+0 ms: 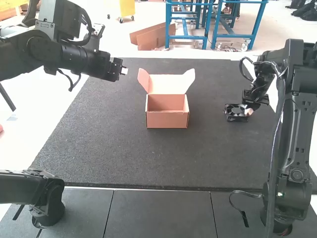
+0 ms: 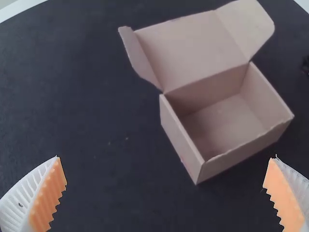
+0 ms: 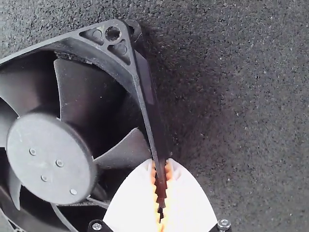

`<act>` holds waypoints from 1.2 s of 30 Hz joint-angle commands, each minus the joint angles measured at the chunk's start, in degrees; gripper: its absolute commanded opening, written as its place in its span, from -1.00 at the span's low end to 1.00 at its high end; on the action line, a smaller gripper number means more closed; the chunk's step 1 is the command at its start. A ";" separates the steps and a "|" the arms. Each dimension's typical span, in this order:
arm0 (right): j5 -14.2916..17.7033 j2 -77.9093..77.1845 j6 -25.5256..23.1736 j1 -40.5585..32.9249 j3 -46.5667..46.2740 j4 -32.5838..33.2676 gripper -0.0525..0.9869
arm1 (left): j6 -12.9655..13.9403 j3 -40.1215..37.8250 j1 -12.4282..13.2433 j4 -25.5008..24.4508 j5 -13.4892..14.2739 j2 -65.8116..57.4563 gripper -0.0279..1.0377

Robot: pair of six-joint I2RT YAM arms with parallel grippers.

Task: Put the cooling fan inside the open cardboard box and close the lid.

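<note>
Cardboard box sits mid-mat, top open, lid standing up along its far side. Cooling fan is well right of the box, about level with it, low at the mat. Right gripper is directly above the fan, fingers clamped on one frame edge. Left gripper hangs over the mat, left of and behind the box, apart from it, fingers spread wide.

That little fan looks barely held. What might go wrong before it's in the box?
The right hand pinches only one thin wall of the fan, so it may swing or slip when lifted. The cardboard box sits loose on the mat, unheld by the open left hand; the fan catching its rim might shove it.
</note>
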State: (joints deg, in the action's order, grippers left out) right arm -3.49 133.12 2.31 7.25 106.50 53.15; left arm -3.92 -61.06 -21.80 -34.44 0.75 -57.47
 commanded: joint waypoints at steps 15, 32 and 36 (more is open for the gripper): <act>-14.27 -39.52 -8.19 -0.92 -11.40 5.65 -0.93 | -0.30 1.56 0.01 1.65 -0.49 1.66 0.87; -19.54 -63.69 -16.63 -8.39 -24.76 14.97 -0.93 | -0.30 5.16 -0.17 2.09 -0.49 3.86 0.87; -19.45 -63.60 -21.11 -16.03 -22.91 15.67 -0.93 | -0.30 5.42 -0.08 1.92 -0.49 4.83 0.87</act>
State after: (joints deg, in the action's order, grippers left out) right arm -21.08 69.69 -14.48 -4.78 81.32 68.95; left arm -3.92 -56.31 -21.80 -32.73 0.75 -53.93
